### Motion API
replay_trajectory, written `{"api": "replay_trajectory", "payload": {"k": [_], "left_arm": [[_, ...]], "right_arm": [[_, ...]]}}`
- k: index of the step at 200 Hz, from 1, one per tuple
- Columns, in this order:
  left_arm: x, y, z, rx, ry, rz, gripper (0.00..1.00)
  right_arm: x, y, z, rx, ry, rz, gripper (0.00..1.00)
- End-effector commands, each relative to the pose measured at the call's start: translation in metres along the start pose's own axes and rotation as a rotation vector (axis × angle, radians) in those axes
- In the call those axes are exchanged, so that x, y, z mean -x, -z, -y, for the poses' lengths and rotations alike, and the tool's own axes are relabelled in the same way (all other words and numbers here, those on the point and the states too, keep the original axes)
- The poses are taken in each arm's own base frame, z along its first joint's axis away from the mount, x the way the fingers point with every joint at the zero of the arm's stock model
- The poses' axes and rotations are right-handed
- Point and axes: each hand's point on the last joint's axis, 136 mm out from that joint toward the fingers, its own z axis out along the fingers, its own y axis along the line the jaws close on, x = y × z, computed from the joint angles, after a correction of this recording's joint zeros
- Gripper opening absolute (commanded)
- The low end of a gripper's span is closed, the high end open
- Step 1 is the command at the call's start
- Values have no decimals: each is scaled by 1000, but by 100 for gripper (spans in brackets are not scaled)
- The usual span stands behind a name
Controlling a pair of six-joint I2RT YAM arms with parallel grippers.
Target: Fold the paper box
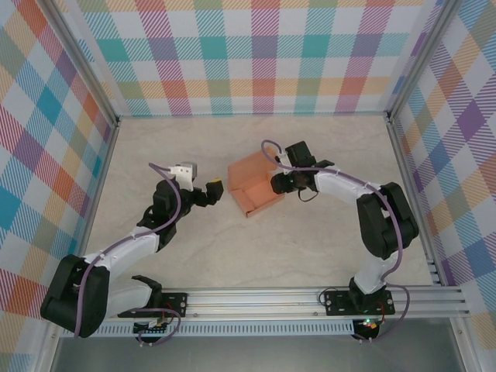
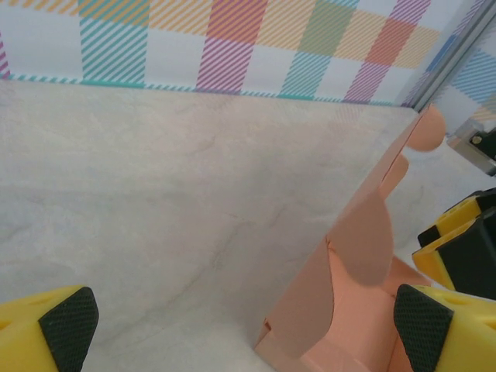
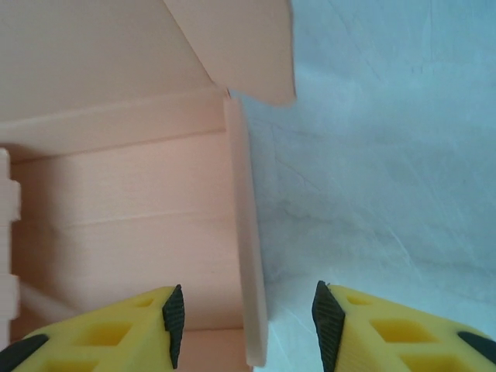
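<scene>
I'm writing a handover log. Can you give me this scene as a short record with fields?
item: paper box, partly folded, some walls raised
resting on: table
left pincer: open, beside the box's left side; contact unclear
right pincer: open, fingers either side of one raised wall
fold status: unfinished, a rounded flap stands loose

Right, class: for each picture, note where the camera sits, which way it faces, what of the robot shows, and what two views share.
Top external: above and behind the arms, facing down at the table; shows both arms, left tool, right tool, paper box.
Left wrist: on the left arm, facing across the table past the box's raised flaps; its own fingers.
Right wrist: facing the box's side wall, between its own fingers.
Shared: the box.
</scene>
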Motion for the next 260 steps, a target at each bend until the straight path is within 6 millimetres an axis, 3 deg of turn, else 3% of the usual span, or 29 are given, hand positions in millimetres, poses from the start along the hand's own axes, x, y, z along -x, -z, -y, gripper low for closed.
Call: {"api": "replay_trajectory", "payload": {"k": [1, 57, 107, 120, 153, 180, 202, 225, 260], "left_arm": [[6, -5, -5, 25, 43, 4, 100], [-6, -4, -29, 140, 126, -1, 100], [-8, -7, -32, 137, 177, -13, 100], [-2, -8, -22, 84, 168, -7, 100], [8, -3, 36, -221, 29, -58, 100], [7, -6, 47, -271, -23, -93, 100], [-6, -15, 47, -249, -66, -117, 100], [-18, -34, 52, -266, -103, -155, 100], [-28, -56, 75, -340, -140, -196, 100]], "right_arm": [[6, -10, -8, 37, 48, -21, 49], [5, -36, 13, -97, 112, -41, 47], [14, -44, 4, -90, 226, 36, 45], [12, -39, -4, -32, 248, 67, 46], [17, -18, 1, 65, 150, 83, 46], [18, 10, 19, 133, -66, 142, 47], [17, 29, 31, 177, -188, 189, 48], [10, 36, 37, 182, -233, 187, 48], [1, 40, 42, 162, -250, 173, 48]]}}
